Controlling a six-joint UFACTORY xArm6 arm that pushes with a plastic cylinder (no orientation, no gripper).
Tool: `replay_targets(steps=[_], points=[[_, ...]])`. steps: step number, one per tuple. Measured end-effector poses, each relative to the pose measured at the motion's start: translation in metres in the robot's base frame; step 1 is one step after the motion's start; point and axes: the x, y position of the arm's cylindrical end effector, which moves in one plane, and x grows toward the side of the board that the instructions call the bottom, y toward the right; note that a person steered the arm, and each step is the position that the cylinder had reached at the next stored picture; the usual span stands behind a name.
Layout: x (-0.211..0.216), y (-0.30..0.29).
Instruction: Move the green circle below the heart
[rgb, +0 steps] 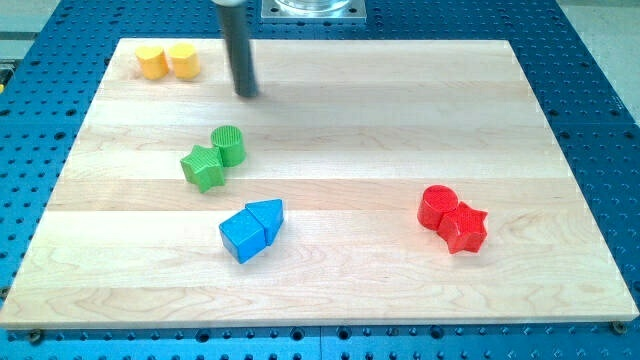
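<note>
1. The wooden board (400, 110) carries every block.
2. My tip (247, 94) grips nothing, a bare rod standing apart beyond the green circle (229, 144).
3. That circle touches the green star (204, 168).
4. The yellow blocks (167, 61) sit top left; a heart shape I cannot make out.

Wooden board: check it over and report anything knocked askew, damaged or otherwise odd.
Nothing stands out. The blocks sit flat on the wooden board in same-colour pairs, each touching: two yellow blocks, green circle against green star, two blue blocks, two red blocks. My tip is beyond the green pair, apart from them.
</note>
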Motion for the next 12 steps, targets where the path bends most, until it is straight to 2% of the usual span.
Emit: replay_targets(steps=[1,2,4,5,6,7,8,9,10,11,12], points=[[0.073,0.041],[0.096,-0.005],[0.091,-0.124],[0.081,-0.131],[0.060,-0.175],[0.065,-0.193],[0.055,-0.199],[0.008,-0.146],[-0.022,-0.134],[-0.001,-0.137],[0.002,-0.176]])
